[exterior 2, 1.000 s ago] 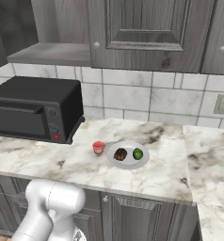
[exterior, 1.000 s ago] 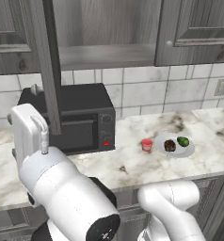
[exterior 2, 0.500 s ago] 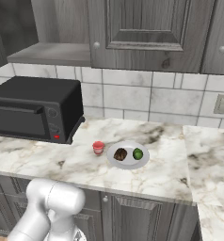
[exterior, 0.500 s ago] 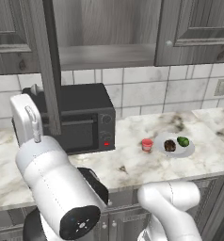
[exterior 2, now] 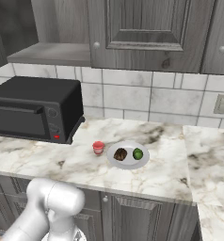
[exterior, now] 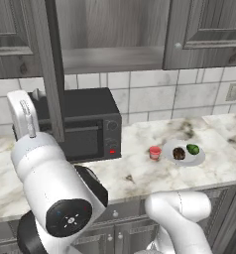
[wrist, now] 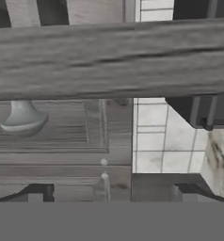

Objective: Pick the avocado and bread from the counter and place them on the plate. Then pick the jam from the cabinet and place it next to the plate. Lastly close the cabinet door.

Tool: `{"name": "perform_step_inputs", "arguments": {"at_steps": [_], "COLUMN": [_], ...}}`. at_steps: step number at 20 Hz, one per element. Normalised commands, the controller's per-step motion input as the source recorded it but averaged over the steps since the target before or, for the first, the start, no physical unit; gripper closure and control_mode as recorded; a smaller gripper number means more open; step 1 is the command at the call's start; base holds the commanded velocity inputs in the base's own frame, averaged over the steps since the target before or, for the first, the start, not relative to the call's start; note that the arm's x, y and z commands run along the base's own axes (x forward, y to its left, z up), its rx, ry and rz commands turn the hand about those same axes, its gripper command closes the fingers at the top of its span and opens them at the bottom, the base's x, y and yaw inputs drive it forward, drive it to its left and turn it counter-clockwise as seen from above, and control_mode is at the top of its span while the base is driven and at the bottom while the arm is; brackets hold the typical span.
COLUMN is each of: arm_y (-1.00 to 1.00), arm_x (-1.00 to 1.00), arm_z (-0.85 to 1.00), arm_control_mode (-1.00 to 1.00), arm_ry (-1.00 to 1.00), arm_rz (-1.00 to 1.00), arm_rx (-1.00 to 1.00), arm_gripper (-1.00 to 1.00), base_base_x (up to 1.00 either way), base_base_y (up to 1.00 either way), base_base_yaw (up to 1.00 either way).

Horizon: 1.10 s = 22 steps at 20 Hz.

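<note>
Right base view showed the plate [exterior 2: 128, 163] sitting on the counter [exterior 2: 170, 174], with the bread [exterior 2: 120, 154] on its left half and the avocado [exterior 2: 138, 153] on its right half, the two close together but apart. The jam [exterior 2: 98, 148] stood upright on the marble just left of the plate, not touching its rim. A black microwave [exterior 2: 36, 109] sat further left against the tiled wall. Left base view gave the same layout from the other side: the plate [exterior: 184, 156] with the bread [exterior: 179, 153] and the avocado [exterior: 192, 149] on it, and the jam [exterior: 155, 153] beside it toward the microwave [exterior: 90, 124]. Above, the cabinet [exterior: 110, 30] stood open, its grey shelf [exterior: 112, 59] bare, and the cabinet door [exterior: 49, 64] swung outward, seen edge-on in front of the microwave. The arm's hand was raised at the left, close by that door edge. Hand view looked along the gripper [wrist: 109, 193], whose two dark tips stood far apart at the bottom with nothing between them; the grey wood-grain door edge [wrist: 109, 61] crossed right in front, and whether the fingers touched it could not be told.
</note>
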Motion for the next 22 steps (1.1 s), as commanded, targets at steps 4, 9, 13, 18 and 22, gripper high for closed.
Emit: {"name": "perform_step_inputs", "arguments": {"at_steps": [4,9,13,18,22], "arm_y": [0.12,0.15,0.19,0.15,0.04], "arm_x": [0.13,0.16,0.14,0.1,0.02], "arm_z": [0.0,-0.06,-0.11,-0.15,-0.14], "arm_control_mode": [-1.0,-1.0,-1.0,-1.0,-1.0], "arm_ry": [0.1,0.03,0.0,0.0,0.04], "arm_rz": [-0.07,-0.11,-0.18,-0.21,-0.22], "arm_rx": [0.1,0.1,0.1,0.1,0.11], "arm_gripper": [-1.0,-1.0,-1.0,-1.0,-1.0], "base_base_x": [0.0,0.0,0.0,0.0,0.0], "base_base_y": [0.0,0.0,0.0,0.0,0.0], "base_base_yaw": [0.0,0.0,0.0,0.0,0.0]}}
